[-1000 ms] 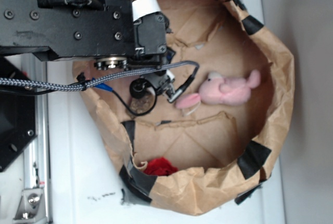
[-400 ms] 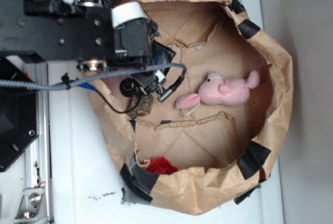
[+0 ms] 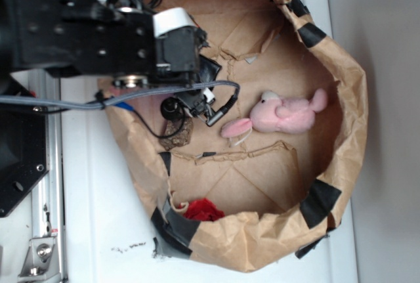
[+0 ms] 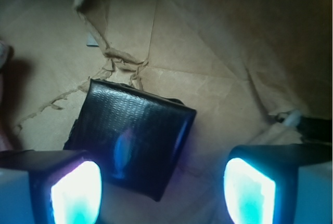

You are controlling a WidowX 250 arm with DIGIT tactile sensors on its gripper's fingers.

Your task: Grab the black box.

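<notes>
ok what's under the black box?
The black box lies flat on torn brown paper, the bag's floor. Paper shows all round its edges; whatever is directly beneath it is covered. The gripper hangs open above.

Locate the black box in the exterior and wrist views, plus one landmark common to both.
Exterior: the black box is mostly hidden under the arm; only a dark glossy corner shows at upper centre-left, inside the paper bag.
Wrist: it lies lower centre-left, flat on the brown paper, its lower left corner behind the left finger of the open claw.
Shared landmark: the torn paper seam, seen next to the box in both views.
</notes>
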